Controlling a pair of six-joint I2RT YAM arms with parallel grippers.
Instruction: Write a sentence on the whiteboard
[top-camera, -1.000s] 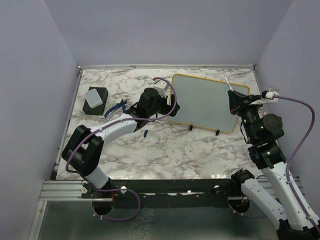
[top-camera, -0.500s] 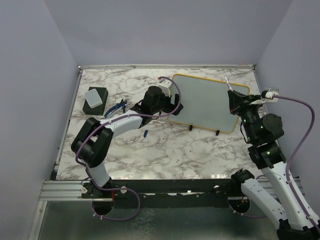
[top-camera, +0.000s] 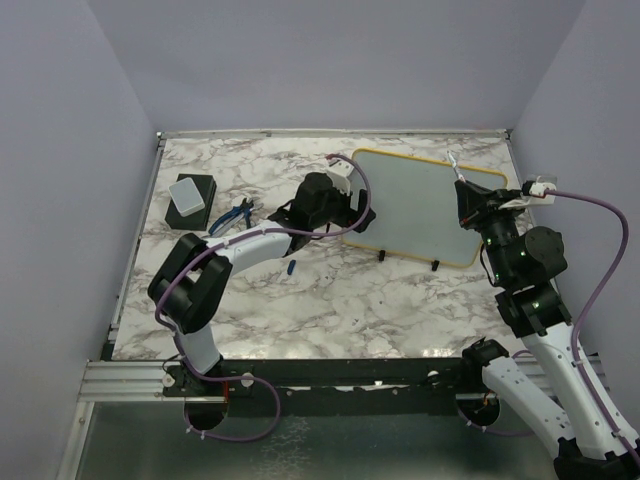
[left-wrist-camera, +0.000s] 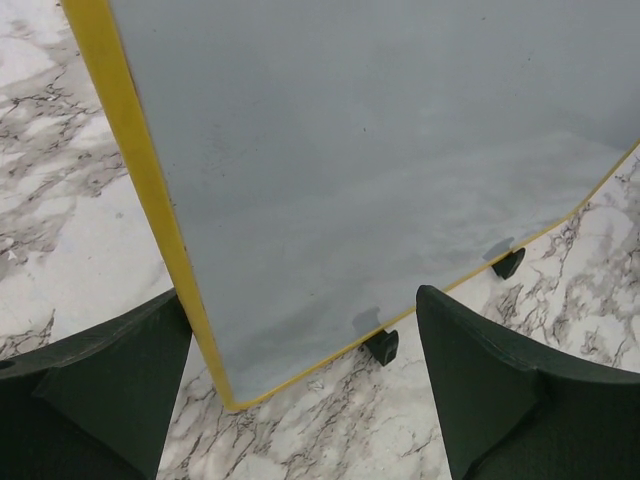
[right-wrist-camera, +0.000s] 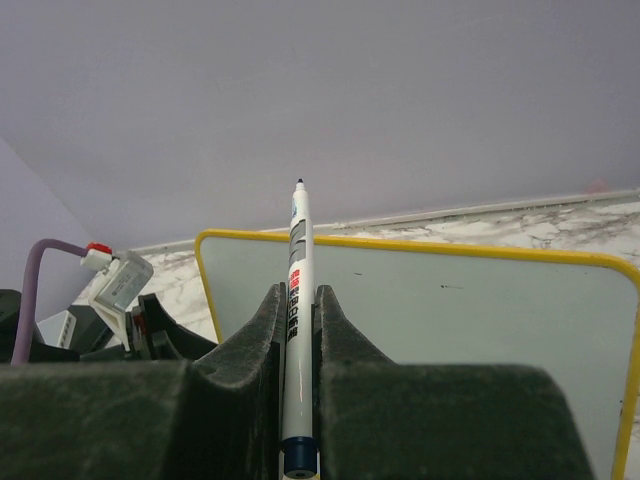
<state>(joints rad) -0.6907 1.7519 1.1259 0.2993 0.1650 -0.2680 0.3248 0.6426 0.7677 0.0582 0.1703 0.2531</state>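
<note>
A yellow-framed whiteboard (top-camera: 425, 205) rests on a marble table (top-camera: 330, 300). The left gripper (left-wrist-camera: 300, 305) has its jaws wide apart, with the board's near left corner between them. At the board's right edge, the right gripper (right-wrist-camera: 297, 300) is clamped on a marker (right-wrist-camera: 298, 250), tip up. Only the right wrist view shows that grip plainly. Only the overhead view shows an eraser block (top-camera: 190, 200), well left of the board.

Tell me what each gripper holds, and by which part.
Right gripper pinches a marker by its barrel, tip poking out in front. Left gripper holds nothing; its open jaws flank the whiteboard corner.
</note>
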